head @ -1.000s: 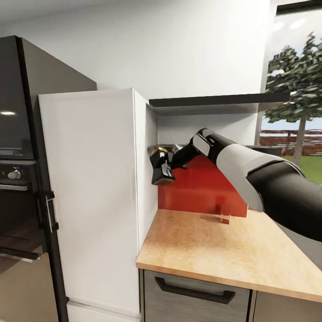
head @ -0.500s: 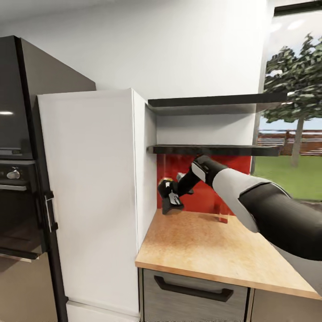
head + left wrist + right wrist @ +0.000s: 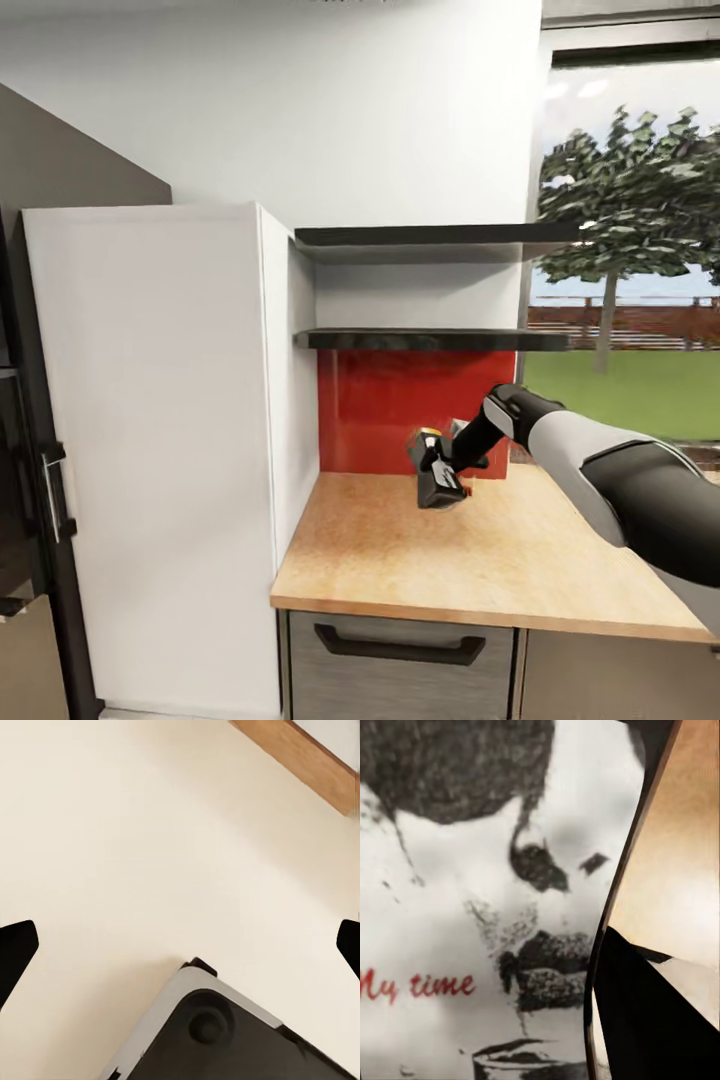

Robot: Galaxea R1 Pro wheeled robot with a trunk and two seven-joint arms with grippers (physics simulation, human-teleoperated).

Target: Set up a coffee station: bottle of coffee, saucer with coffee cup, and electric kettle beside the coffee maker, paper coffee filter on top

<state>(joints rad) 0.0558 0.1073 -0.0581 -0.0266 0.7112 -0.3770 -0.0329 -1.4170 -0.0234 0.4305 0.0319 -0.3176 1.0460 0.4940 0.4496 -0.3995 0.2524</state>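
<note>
My right gripper is shut on the bottle of coffee, a small dark bottle with a gold cap. It holds the bottle tilted, just above the wooden countertop in front of the red backsplash. Up close in the right wrist view, the bottle's white label reads "My time", with a dark finger beside it. In the left wrist view, my left gripper hangs open over pale floor, nothing between its fingertips.
Two dark wall shelves hang above the counter. A tall white cabinet borders the counter's left end, and a window lies to the right. A drawer with a dark handle sits below. My own base shows beneath the left gripper.
My right arm has brought the bottle down from lower-shelf height to just above the countertop and away from the white cabinet. The head camera has also turned, shifting the whole scene left.
</note>
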